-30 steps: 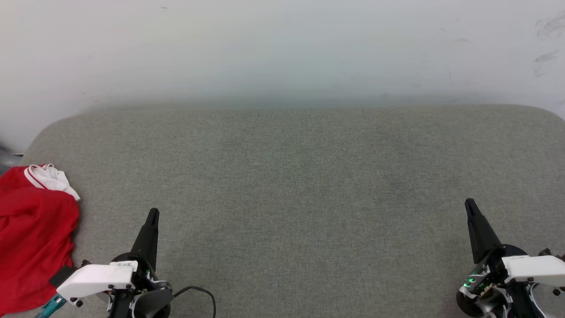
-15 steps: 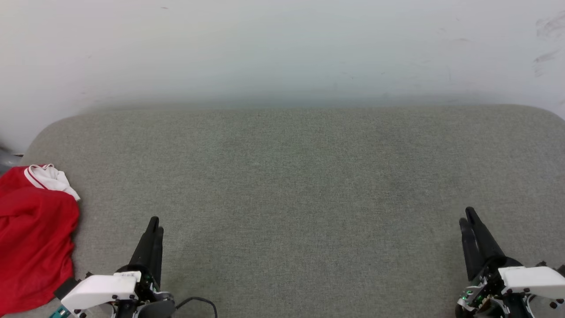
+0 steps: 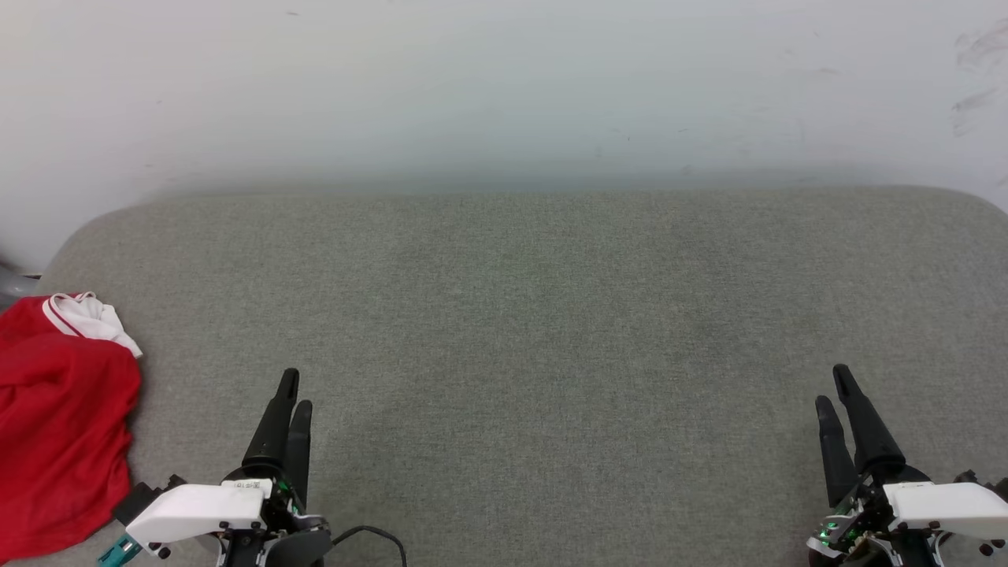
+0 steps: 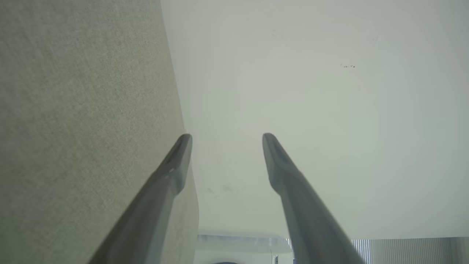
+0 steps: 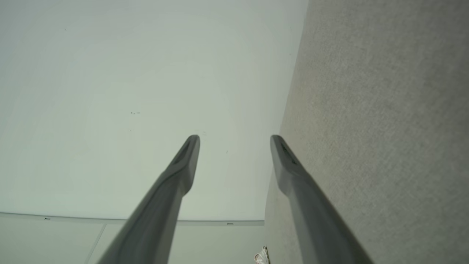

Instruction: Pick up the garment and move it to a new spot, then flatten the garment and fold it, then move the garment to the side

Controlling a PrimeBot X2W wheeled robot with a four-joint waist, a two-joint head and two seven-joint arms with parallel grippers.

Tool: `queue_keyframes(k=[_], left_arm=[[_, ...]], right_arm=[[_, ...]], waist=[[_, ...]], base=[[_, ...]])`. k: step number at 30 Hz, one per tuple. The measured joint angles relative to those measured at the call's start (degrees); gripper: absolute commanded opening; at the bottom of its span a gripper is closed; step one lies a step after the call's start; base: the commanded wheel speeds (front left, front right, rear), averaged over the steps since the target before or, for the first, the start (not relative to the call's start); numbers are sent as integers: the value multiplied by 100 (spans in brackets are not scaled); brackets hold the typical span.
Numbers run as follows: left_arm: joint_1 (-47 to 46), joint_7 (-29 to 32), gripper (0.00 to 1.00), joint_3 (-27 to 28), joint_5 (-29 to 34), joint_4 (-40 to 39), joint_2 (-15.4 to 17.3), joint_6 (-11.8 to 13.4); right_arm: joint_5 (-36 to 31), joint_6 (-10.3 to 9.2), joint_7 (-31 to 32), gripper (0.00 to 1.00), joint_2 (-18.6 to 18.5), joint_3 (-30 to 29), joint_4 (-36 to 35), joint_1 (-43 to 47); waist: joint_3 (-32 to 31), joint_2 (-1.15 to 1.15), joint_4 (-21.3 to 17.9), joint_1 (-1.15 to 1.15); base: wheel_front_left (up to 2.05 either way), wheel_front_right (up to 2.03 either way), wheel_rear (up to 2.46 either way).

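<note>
The garment point(image 3: 63, 425), a bright red shirt with a white, red-striped trim piece at its top, lies crumpled at the left edge of the grey fabric surface point(image 3: 535, 315), partly cut off by the head view's edge. My left gripper point(image 3: 297, 390) stands open at the lower left, to the right of the garment and apart from it, with nothing between its fingers. In the left wrist view that left gripper point(image 4: 226, 136) shows its two fingers spread. My right gripper point(image 3: 833, 387) is open at the lower right, far from the garment. Its spread fingers also show on the right gripper point(image 5: 234, 137) in its wrist view.
A pale wall point(image 3: 504, 87) rises behind the grey surface, whose back corners are rounded. A black cable point(image 3: 370, 524) loops by my left wrist. A small pale scrap point(image 5: 262, 256) shows at the bottom of the right wrist view.
Both grippers went from shut to open. The left gripper shifted slightly right and the right one slightly lower. The garment has not moved.
</note>
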Motion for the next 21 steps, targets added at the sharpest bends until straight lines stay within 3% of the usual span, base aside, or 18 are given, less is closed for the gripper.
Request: queue_keyframes(k=[12, 21], left_arm=[[1, -325, 100, -299, 294, -491, 30, 0], [1, -530, 100, -350, 1749, -603, 53, 0]], right_arm=[[-233, 0, -308, 100, -60, 170, -472, 27], [-1662, 0, -530, 100, -276, 285, -616, 44]], waist=[[-7, 0, 12, 0], [-20, 0, 14, 0]], base=[[0, 0, 0], [0, 0, 0]])
